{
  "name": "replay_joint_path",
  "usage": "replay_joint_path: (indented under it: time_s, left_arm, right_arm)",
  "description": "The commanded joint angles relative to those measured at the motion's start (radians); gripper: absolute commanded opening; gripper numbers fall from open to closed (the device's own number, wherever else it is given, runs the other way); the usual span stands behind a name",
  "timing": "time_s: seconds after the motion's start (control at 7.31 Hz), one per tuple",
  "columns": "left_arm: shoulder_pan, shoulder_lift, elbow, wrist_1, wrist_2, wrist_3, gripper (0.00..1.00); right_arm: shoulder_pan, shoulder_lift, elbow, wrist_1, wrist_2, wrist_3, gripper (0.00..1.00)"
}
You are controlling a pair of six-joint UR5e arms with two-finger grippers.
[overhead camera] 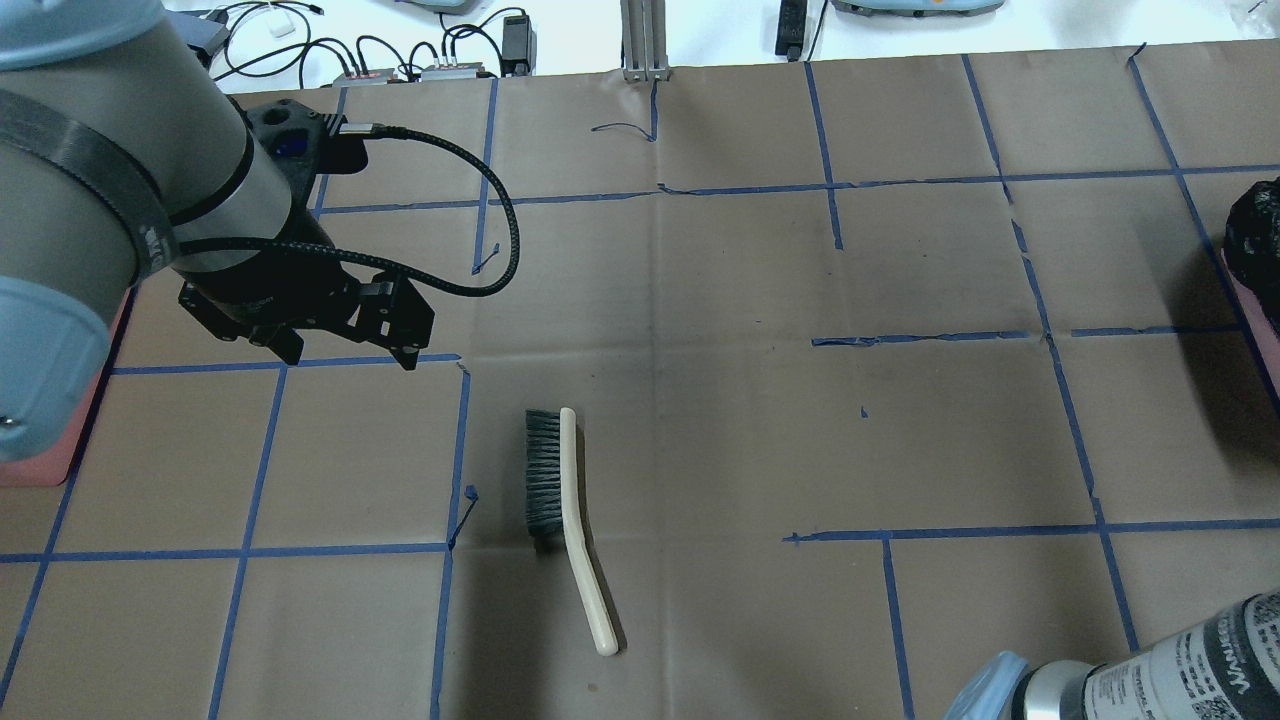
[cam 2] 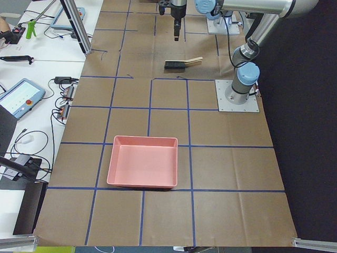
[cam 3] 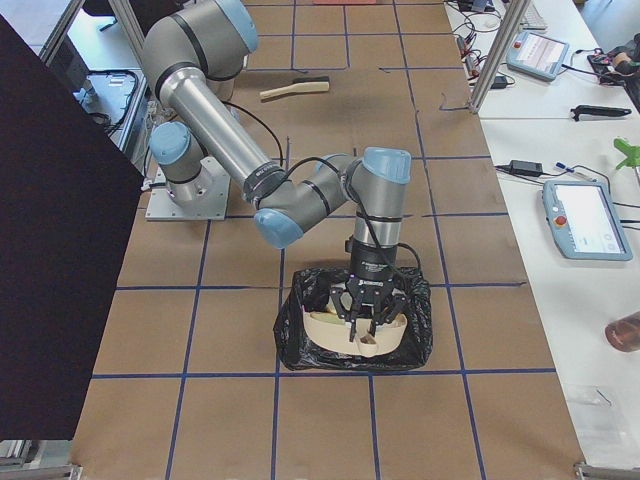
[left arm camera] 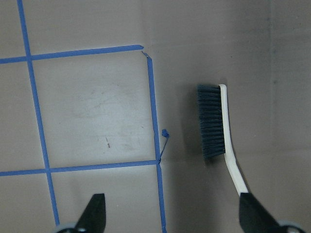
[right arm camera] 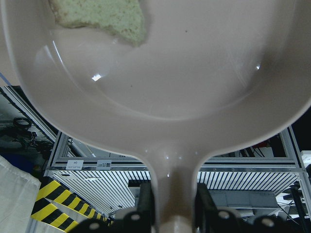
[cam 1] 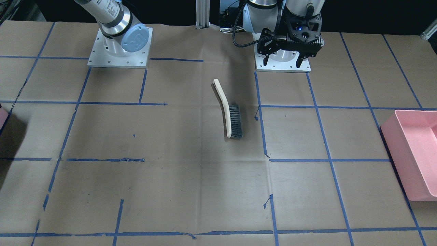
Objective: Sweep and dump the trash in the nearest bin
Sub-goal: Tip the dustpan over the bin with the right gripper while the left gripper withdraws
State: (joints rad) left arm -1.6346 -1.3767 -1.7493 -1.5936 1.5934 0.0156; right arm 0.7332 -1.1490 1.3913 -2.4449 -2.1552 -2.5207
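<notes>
A: The left gripper (overhead camera: pixel 348 357) hangs with its jaws wide apart and empty, and the brush (overhead camera: pixel 565 500) lies just to its right. What about the right?

B: The right gripper (right arm camera: pixel 173 206) clamps the dustpan (right arm camera: pixel 160 73) over the bin (cam 3: pixel 420 300). Bread (right arm camera: pixel 104 17) sits at the pan's far end, so I'd tip it steeper and keep the lip inside the rim.

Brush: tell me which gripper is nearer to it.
Left. The left gripper hangs open just off the bristle side of the brush; the right gripper is far away over the bin, shut on the dustpan.

Table (cam 1: pixel 205 191) surfaced in brown paper and gridded with blue tape (cam 1: pixel 329 160), bordered by a white bench (cam 2: pixel 37 113) carrying cables (overhead camera: pixel 245 60) and a control pendant (cam 2: pixel 18 97), aluminium post (cam 2: pixel 79 26) at edge, black panel (cam 3: pixel 50 250) opposite.
</notes>
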Motion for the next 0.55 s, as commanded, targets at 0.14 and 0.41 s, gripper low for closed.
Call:
replay_joint_path:
  time_s: [0.14,0.41]
  left_arm:
    - [-0.002,0.045,-0.007,-0.009,0.006,0.001,1.00]
    - [-0.002,0.048,-0.016,-0.008,0.002,0.001,1.00]
  right_arm:
    - [0.093,0.008,0.032,-0.097,-0.131,-0.003,0.04]
    - [0.106,0.014,0.032,-0.100,-0.140,-0.007,0.04]
